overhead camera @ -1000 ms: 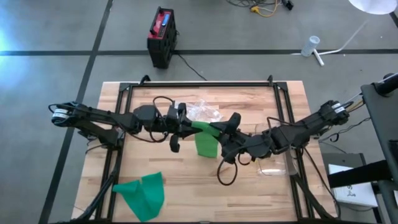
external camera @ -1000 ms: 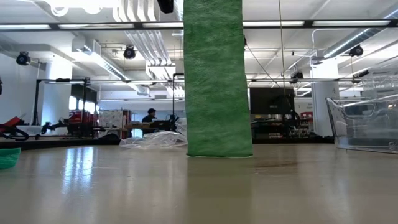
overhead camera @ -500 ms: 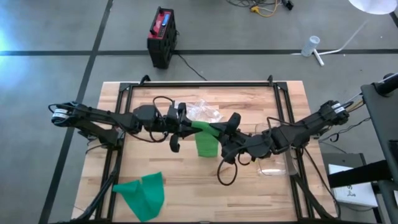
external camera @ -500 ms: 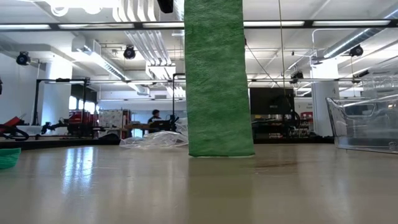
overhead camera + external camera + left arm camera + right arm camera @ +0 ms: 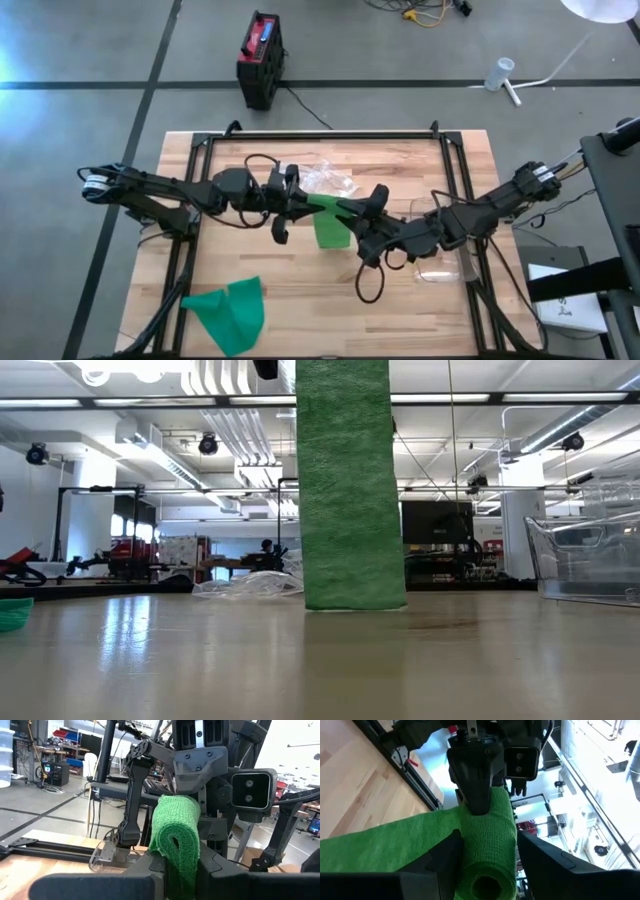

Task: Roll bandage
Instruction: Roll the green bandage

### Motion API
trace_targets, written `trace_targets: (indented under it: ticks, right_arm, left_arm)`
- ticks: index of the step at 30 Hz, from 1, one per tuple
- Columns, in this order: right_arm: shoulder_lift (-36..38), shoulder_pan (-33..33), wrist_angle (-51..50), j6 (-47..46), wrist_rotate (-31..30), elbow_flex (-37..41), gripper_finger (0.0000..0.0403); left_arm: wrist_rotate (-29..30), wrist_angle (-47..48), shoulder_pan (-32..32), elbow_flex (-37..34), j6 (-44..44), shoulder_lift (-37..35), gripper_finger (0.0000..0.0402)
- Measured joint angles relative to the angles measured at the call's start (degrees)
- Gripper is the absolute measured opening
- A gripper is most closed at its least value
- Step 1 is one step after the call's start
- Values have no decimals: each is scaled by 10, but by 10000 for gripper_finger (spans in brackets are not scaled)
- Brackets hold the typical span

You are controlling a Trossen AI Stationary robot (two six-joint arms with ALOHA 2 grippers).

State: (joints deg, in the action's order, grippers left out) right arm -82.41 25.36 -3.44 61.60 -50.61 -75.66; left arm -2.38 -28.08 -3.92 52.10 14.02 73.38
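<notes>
Right end effector (image 5: 352,211) has crept slightly away, jaws straddling green bandage roll (image 5: 328,205) at desk (image 5: 400,310) centre. Left end effector (image 5: 302,206) clamps roll's other end; tail hangs to desk.

wooden table (image 5: 220,255), green cloth (image 5: 228,312) (crumpled), clear container (image 5: 440,262)
</notes>
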Motion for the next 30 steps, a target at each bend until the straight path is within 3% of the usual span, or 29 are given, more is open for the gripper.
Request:
trace_targets:
  ticks: [15, 21, 24, 30]
  right_arm:
    - [-2, -4, -19, 5, 1, 0, 151]
    - [-2, -7, -15, -7, 0, -4, 73]
    - [-2, -7, -23, -21, 3, -18, 23]
    - [0, -8, -28, -50, -3, -52, 28]
  left_arm:
    - [-23, 16, -4, 6, -11, 0, 36]
    - [-25, 17, -5, 6, -52, -9, 35]
    - [-26, 15, -6, 6, -74, -14, 47]
    - [-19, 25, -7, 8, -128, -27, 101]
